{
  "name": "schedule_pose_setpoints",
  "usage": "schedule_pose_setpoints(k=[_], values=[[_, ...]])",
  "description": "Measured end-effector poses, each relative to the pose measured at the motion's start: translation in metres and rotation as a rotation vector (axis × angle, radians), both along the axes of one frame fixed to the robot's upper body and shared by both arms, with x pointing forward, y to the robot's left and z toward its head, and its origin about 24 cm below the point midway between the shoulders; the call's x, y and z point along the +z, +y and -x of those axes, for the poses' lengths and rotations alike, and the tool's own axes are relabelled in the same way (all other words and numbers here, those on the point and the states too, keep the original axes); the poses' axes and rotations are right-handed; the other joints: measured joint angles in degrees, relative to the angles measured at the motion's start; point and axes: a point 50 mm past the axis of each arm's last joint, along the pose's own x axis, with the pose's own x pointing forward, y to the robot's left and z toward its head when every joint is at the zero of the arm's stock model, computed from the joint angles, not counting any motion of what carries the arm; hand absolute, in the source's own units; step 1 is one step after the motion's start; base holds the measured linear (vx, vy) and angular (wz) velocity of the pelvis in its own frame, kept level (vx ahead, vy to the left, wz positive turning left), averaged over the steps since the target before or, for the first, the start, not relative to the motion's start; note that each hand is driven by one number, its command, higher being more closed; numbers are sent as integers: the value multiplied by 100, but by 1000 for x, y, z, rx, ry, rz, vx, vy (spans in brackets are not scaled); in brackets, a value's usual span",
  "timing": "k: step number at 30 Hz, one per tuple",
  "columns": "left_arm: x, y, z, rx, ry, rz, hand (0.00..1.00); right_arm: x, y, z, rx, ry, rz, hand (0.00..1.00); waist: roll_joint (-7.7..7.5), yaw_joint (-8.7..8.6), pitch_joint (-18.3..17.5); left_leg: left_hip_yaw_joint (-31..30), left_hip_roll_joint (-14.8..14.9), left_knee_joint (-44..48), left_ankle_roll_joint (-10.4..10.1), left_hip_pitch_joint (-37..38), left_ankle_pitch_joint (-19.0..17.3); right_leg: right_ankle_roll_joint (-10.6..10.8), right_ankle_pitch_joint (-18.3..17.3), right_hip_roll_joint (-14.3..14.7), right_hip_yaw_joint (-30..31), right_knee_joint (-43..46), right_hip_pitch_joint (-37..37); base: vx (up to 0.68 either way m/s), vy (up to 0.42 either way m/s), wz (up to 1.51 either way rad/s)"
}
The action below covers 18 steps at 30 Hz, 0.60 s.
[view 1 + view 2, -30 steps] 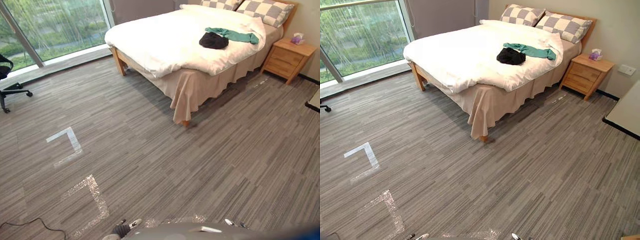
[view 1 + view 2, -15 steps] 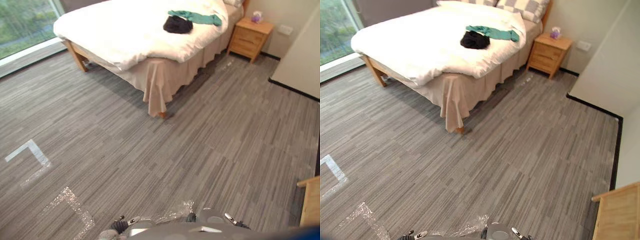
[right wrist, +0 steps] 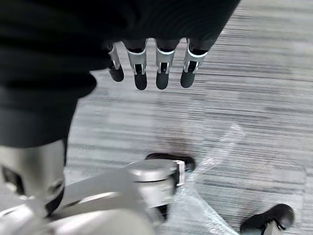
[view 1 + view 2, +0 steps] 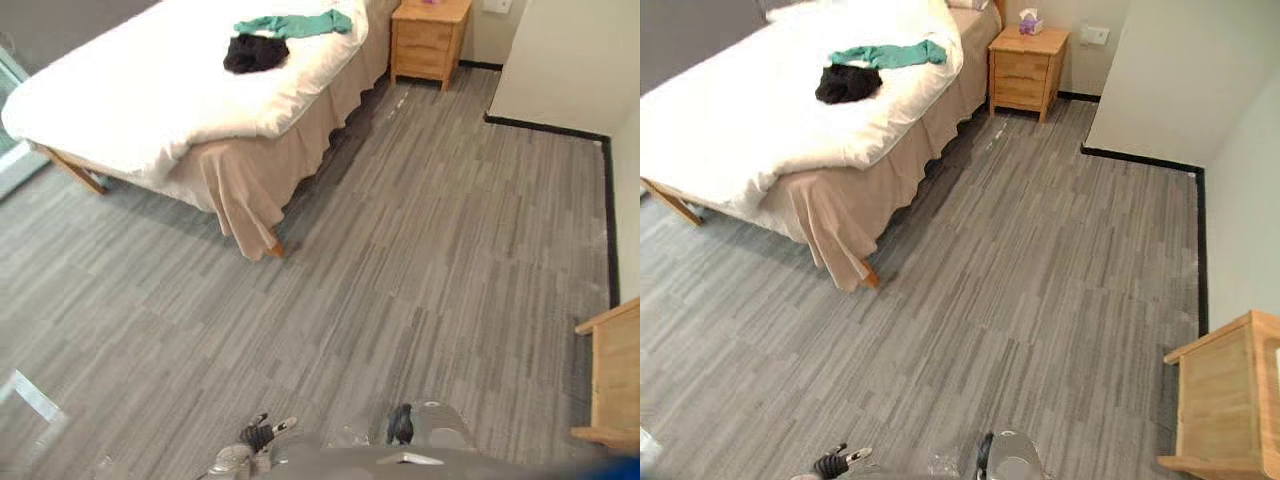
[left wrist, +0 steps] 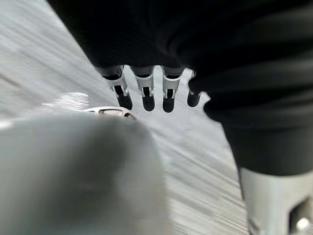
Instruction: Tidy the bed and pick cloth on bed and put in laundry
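Cloth on white-quilted wooden bed (image 4: pixel 130 100): crumpled black cloth (image 4: pixel 255 53), long teal cloth (image 4: pixel 295 24) beside. Bed well ahead-left; left hand (image 5: pixel 145 90) likely nearer than right hand (image 3: pixel 164 63); both slack-fingered, empty.

The left robot hand (image 5: pixel 146 90) and right robot hand (image 3: pixel 141 66) show black ribbed covers over silver, dark-tipped fingers.

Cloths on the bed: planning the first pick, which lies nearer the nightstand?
The green cloth, stretched toward the nightstand; the black cloth sits bunched farther off.
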Motion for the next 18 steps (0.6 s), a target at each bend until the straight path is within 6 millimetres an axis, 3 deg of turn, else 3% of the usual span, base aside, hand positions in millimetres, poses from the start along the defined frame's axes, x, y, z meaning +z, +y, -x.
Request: schedule_pose_setpoints(k=[1,3,5,7,8,9,10,11,12,13,15,18], values=[[0,-3,-2,16,-11,17,0,0,0,-4,18,-2,0,0,-2,34,1,-99,-128,211,-2,-152,-65,-27,61,92,110,-175,143,357,-167,-89],[4,-2,-10,63,-62,37,0,1,1,-17,71,-17,-7,0,-37,271,16,-75,-643,250,35,-655,-296,-81,254,295,508,-818,707,459,-137,-107],[5,-1,-12,77,-88,51,0,1,2,-23,94,-28,-15,0,-93,373,50,154,-1059,-415,84,-925,-403,-49,273,289,785,-1050,1110,427,-70,-91],[6,0,-14,97,-111,66,0,2,4,-30,123,-42,-21,0,-136,414,100,446,-1365,-1324,153,-1125,-388,174,219,202,960,-1123,1412,476,-23,-91],[7,2,-15,118,-128,74,0,2,7,-31,136,-53,-33,0,-203,437,151,757,-1671,-2600,177,-1191,102,418,85,60,970,-1173,1719,350,13,-67],[7,2,-15,120,-130,75,0,2,6,-31,136,-53,-34,0,-196,430,151,826,-1697,-2834,215,-1190,292,468,60,66,976,-1198,1762,505,44,-59],[7,0,-13,128,-130,82,0,3,5,-28,138,-52,-33,0,-128,407,120,1026,-1723,-3520,279,-1203,952,560,7,133,967,-1286,1919,329,96,-21],[5,-5,-10,131,-127,93,0,4,1,-25,142,-52,-29,0,54,408,105,1269,-1625,-4156,645,-1228,2025,726,-87,330,968,-1452,2192,504,177,5],[6,5,-12,129,-125,67,0,2,5,-20,148,-32,-40,0,-149,377,72,1584,-1767,-4180,1241,-1124,1780,873,-173,189,836,-1600,2437,427,169,31],[7,9,-15,130,-126,53,0,1,9,-19,156,-30,-49,0,-274,369,53,1734,-1891,-4227,1217,-1143,1782,913,-146,82,731,-1631,2453,392,166,54],[8,7,-23,170,-143,60,0,-2,17,-17,183,-14,-59,0,-411,463,21,2141,-2108,-4266,1289,-1112,1200,1087,-41,-101,416,-1685,2524,389,168,37],[7,2,-24,197,-132,68,0,-3,19,-14,192,15,-61,0,-449,529,-132,1959,-2338,-3934,1425,-1076,745,1193,106,-293,227,-1392,2570,398,179,38]])
